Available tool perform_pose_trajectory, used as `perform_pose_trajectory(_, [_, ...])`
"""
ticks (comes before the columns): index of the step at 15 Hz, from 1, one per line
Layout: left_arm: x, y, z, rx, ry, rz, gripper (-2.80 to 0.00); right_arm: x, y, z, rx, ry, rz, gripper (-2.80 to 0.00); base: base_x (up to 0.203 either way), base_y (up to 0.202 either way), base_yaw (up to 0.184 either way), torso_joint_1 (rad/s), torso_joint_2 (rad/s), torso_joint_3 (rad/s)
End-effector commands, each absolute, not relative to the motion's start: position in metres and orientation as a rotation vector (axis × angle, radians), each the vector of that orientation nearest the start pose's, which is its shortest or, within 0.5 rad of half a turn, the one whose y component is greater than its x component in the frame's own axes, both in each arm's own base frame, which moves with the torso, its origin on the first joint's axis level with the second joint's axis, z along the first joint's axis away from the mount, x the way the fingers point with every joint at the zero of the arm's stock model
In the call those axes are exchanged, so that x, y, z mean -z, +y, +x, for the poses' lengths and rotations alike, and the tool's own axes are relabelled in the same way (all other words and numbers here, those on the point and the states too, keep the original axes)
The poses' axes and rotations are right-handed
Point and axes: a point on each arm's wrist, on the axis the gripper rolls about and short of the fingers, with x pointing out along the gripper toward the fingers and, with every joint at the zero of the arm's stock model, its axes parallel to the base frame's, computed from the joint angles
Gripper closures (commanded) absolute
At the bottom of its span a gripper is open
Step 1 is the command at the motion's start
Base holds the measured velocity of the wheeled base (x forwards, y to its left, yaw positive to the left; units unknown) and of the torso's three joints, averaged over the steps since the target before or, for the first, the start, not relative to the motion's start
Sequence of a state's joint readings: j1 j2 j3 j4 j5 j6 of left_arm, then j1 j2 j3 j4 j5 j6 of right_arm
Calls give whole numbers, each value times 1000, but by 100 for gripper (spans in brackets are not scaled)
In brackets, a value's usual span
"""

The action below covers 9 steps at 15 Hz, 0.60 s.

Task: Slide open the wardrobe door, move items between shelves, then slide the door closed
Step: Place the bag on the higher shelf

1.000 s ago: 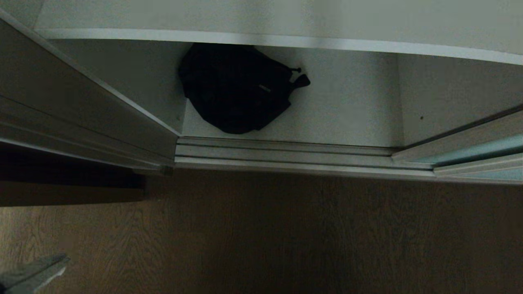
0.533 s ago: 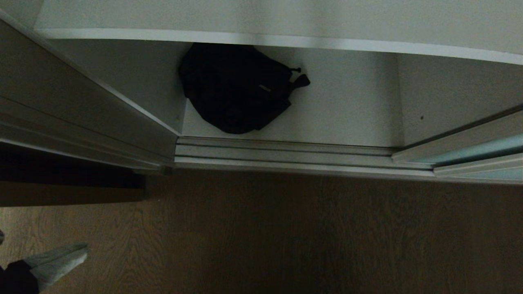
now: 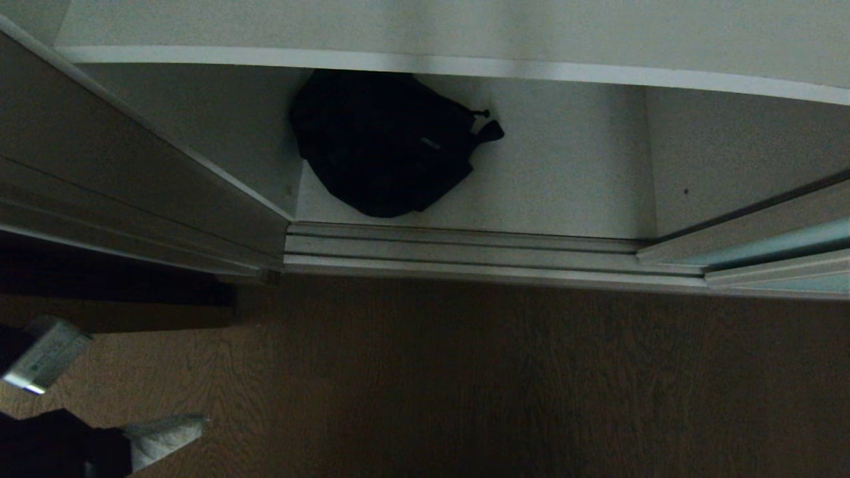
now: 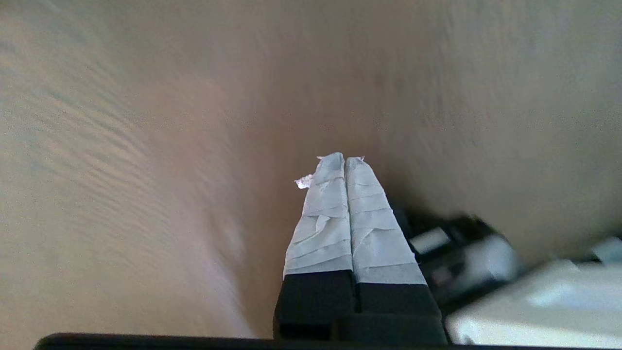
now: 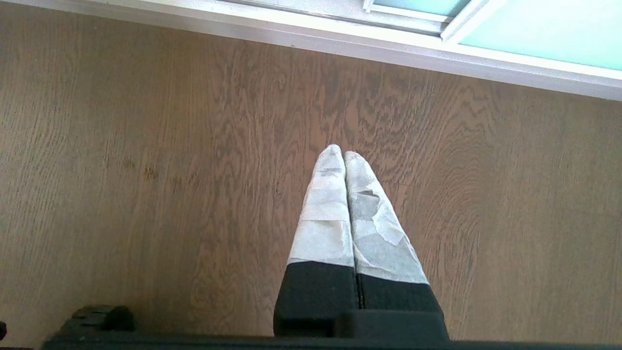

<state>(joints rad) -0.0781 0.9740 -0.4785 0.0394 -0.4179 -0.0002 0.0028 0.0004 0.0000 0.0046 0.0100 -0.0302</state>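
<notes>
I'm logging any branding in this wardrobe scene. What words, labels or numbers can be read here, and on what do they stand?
No text can be read in any view.
black backpack: a small pale tag on its front, too small to read.
sliding wardrobe door, shelves, wooden floor, left gripper and right gripper: no markings show.

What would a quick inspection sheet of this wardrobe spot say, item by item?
Surface: brown wood-grain floor, bare in front of the ridged silver floor track.
Job's things: sliding wardrobe door pushed to the right, opening clear; upper shelf edge overhead.
Clutter: black backpack on the wardrobe's bottom board.
Grippers: left tool shut, empty, low at the left; right tool shut, empty, above the floor.
Cables: nothing seen.
Surroundings: tan side panel on the left.
</notes>
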Motion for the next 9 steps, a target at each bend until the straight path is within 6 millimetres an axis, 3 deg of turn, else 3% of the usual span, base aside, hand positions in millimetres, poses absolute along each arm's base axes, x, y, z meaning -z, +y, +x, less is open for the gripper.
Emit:
perform_pose_trajectory(1, [-158,-32,136,554,718,-100,0,-75,0,-23,-14,3,-31,0,0,0,0,0,0,0])
perform_pose_trajectory(5, [-145,-53,184,526,690,-169,0,-75,0,-23,-14,4,-31,0,0,0,0,0,0,0])
perform_pose_trajectory(9, [-136,-101,210,402,603,-210,0,-75,0,-23,-14,4,-31,0,0,0,0,0,0,0])
